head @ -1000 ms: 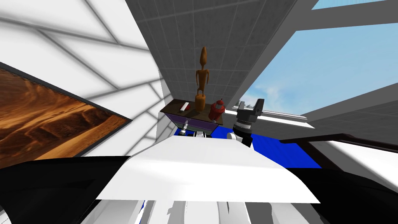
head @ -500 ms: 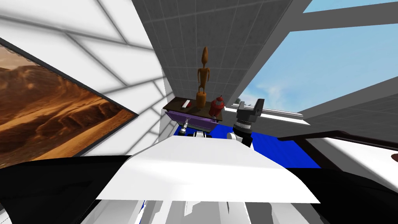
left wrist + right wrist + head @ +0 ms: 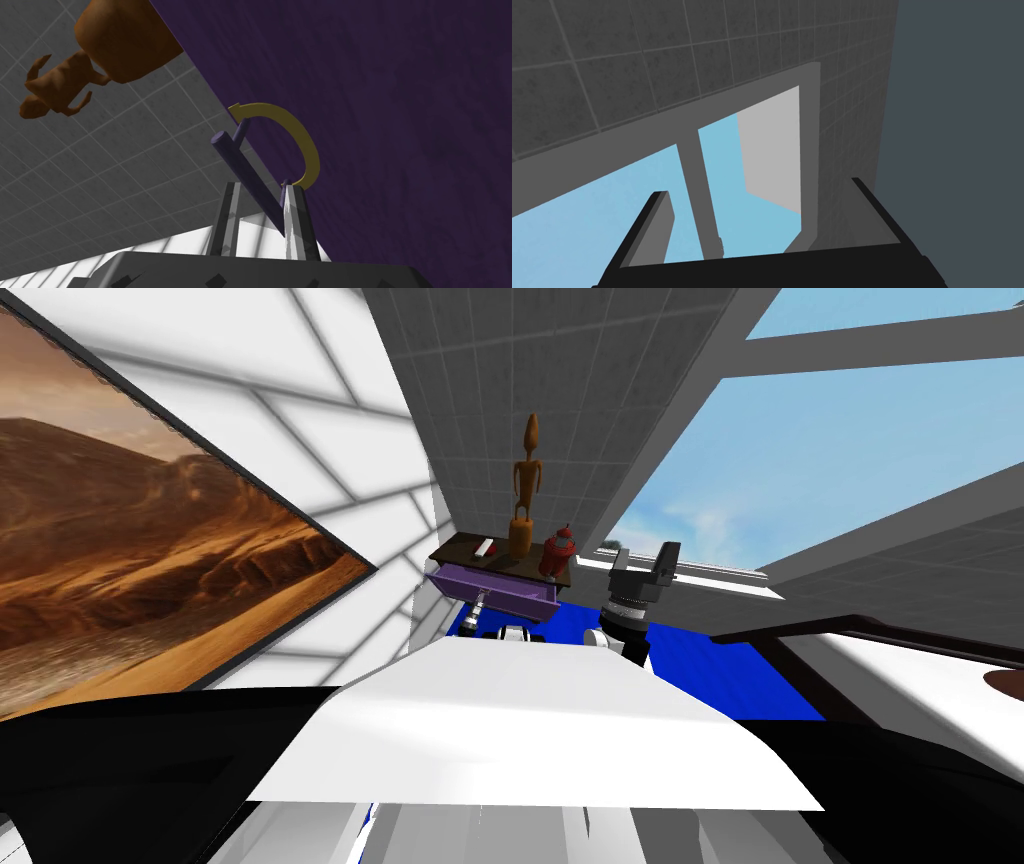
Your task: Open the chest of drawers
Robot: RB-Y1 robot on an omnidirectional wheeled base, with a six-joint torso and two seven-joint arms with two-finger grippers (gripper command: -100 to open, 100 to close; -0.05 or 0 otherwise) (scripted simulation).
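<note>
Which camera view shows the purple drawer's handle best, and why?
The left wrist view: the handle is close, a purple bar clamped between the left end effector's fingers. The head view gives the drawer small, its handle too tiny to tell. The right wrist camera faces elsewhere.

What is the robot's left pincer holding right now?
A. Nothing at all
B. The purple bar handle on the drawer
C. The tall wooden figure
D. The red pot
B: in the left wrist view the left gripper has its two fingers closed on the purple bar handle that stands off the purple drawer front, while the wooden figure stands apart from it.
</note>
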